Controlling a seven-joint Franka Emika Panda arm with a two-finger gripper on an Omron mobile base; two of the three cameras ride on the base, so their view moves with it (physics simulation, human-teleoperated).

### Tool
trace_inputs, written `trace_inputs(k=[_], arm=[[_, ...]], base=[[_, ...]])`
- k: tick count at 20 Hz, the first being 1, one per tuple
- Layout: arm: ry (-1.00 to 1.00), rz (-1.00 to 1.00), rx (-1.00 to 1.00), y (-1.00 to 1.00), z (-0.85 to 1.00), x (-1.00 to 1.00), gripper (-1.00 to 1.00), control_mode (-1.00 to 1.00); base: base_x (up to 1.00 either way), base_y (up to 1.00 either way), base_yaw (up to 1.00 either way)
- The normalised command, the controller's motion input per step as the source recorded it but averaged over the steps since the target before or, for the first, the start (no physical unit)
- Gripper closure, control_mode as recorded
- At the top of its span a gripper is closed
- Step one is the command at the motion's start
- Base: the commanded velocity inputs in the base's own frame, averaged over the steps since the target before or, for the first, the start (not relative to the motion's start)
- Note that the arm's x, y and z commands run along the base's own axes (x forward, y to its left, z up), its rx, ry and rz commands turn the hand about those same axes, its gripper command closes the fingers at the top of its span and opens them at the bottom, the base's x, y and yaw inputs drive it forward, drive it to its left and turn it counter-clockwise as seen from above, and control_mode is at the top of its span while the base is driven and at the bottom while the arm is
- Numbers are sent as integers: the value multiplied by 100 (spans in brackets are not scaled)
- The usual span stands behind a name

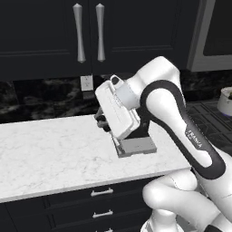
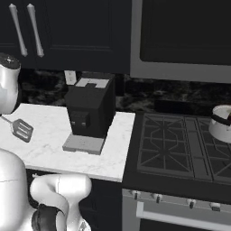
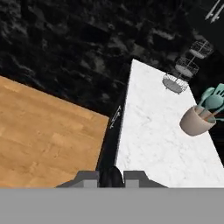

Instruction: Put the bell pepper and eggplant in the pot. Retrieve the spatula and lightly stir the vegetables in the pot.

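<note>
The spatula (image 2: pixel 21 129) hangs a little above the white counter (image 2: pixel 49 135) at the left, slotted head to the right, black handle running off toward the arm. My gripper (image 3: pixel 111 177) is shut on that dark handle, which sits between the two fingertips in the hand view. In the left base view the gripper (image 1: pixel 102 121) is tucked under the white hand over the counter. The silver pot (image 2: pixel 222 122) stands far right on the stove, also seen as the pot (image 1: pixel 225 100) at the right edge. The bell pepper and the eggplant are out of view.
A black coffee machine (image 2: pixel 90 110) stands on the counter between the spatula and the stove (image 2: pixel 180 149). In the hand view a beige holder (image 3: pixel 195 122) with teal utensils and a tiered wire basket (image 3: pixel 178 81) stand on the counter. Dark cabinets (image 1: pixel 90 36) hang above.
</note>
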Motion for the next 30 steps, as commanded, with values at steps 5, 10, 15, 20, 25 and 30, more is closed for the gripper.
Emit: trace_inputs(k=[5, 10, 15, 20, 25, 30], arm=[[39, -59, 30, -61, 1, -12, 100, -100], [12, -48, 18, -61, 0, 0, 100, -100], [-28, -27, 10, -23, 13, 13, 100, -100], [-23, -25, 15, -24, 14, 23, 100, -100], [1, -26, 19, -35, 5, 3, 100, -100], [14, -11, 12, -37, 8, -7, 100, -100]], base=[[0, 0, 0], [0, 0, 0], [0, 0, 0], [0, 0, 0], [0, 0, 0], [0, 0, 0]])
